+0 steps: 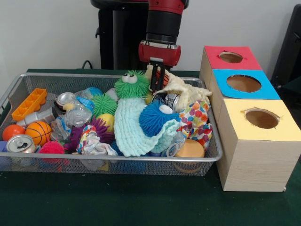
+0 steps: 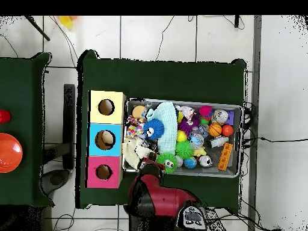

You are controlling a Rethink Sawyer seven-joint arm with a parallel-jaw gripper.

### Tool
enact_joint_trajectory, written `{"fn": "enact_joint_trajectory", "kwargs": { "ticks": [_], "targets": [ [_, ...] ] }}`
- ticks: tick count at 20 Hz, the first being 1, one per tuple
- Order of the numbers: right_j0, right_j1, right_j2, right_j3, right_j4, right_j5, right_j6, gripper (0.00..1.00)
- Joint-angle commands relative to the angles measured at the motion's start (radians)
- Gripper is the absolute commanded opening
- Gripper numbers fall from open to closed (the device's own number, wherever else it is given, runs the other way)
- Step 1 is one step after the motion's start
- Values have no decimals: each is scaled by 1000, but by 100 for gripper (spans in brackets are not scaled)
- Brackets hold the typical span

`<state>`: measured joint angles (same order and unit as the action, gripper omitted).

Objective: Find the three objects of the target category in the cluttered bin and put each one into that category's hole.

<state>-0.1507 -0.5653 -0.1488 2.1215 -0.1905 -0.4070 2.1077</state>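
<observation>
The wire mesh bin [image 1: 117, 159] is full of mixed clutter; it also shows in the overhead view [image 2: 183, 101]. My gripper [image 1: 157, 84] hangs low over the bin's far right corner, against a cream cloth [image 1: 186, 92]. A small orange patch [image 1: 163, 75] shows between its fingers; I cannot tell whether it is the striped tiger. In the overhead view the gripper [image 2: 146, 159] is over the bin corner nearest the boxes. The teddy bear is hidden. Three wooden boxes with holes stand beside the bin: red [image 1: 231, 57], blue [image 1: 244, 84], yellow [image 1: 261, 118].
A green spiky ball with googly eyes [image 1: 131, 84] sits just left of the gripper. A blue spiky ball [image 1: 153, 117] lies on a mint knitted cloth [image 1: 131, 129]. Cans, small balls and an orange tray [image 1: 29, 104] fill the left side. Green cloth covers the table.
</observation>
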Motion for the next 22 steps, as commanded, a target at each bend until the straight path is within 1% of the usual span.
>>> {"fn": "enact_joint_trajectory", "kwargs": {
  "ticks": [1, 3, 5, 9, 11, 18, 20, 22],
  "targets": [
    [-19, -16, 113, -3, -11, 108, 129, 0],
    [-9, -24, 112, 6, -2, 109, 133, 0],
    [4, -47, 108, 28, 12, 119, 142, 0],
    [26, -144, 110, 81, 42, 198, 149, 0],
    [43, -170, 102, 95, 54, 213, 153, 0],
    [52, -249, 96, 100, 65, 284, 148, 0],
    [59, -270, 90, 99, 70, 300, 149, 0],
    [81, -292, 68, 91, 78, 309, 146, 0]
  ]
}}
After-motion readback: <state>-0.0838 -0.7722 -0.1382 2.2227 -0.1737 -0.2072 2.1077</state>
